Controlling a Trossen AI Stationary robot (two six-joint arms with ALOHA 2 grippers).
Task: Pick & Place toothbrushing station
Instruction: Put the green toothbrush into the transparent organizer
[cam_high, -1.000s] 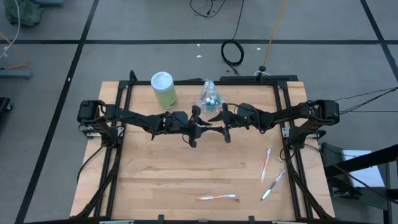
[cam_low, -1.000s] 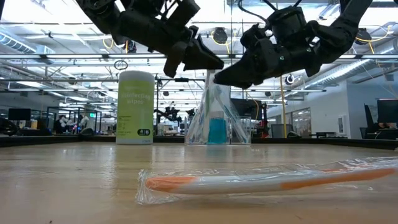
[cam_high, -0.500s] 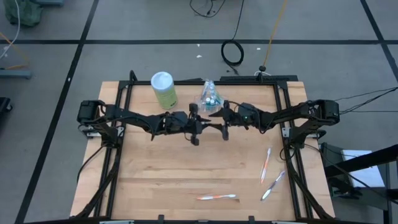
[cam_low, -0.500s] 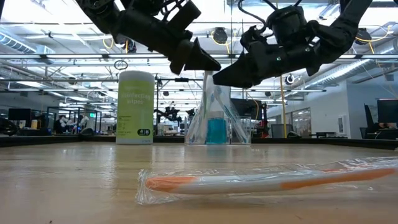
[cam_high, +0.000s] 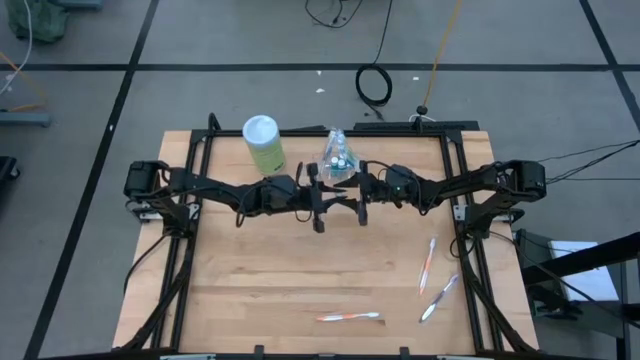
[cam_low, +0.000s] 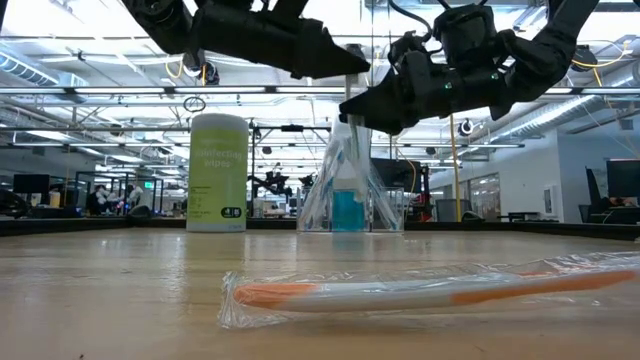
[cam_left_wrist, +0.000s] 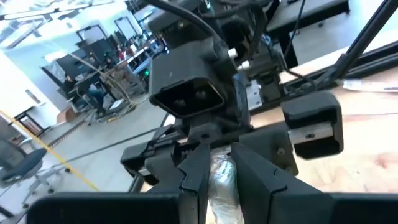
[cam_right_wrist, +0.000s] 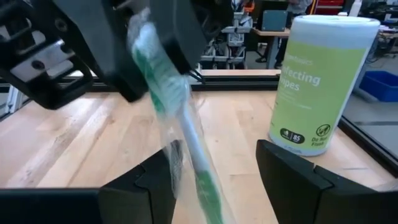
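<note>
High view: both arms reach in from the table's sides and meet over the far middle of the wooden table (cam_high: 260, 270), whose black frame rails run along the left, right and far edges. The left gripper (cam_high: 318, 201) is clamped on a wrapped toothbrush with green on its handle (cam_right_wrist: 180, 118), which hangs in the air between the two grippers. The right gripper (cam_high: 361, 197) faces it from just beside, its fingers (cam_right_wrist: 298, 180) spread wide to either side of the brush and not touching it.

Just behind the grippers stands the clear holder (cam_high: 337, 155) with something blue inside, and to its left a pale green canister of wipes (cam_high: 264, 143); both are close to the far rail. The near half of the table is mostly bare board. An orange-and-white wrapped toothbrush (cam_high: 348, 317) lies near the front edge, and two more (cam_high: 428, 262) (cam_high: 438, 297) lie close to the right rail.

On the canister only parts of words show: "fecting", "ipes" and the number 85.
</note>
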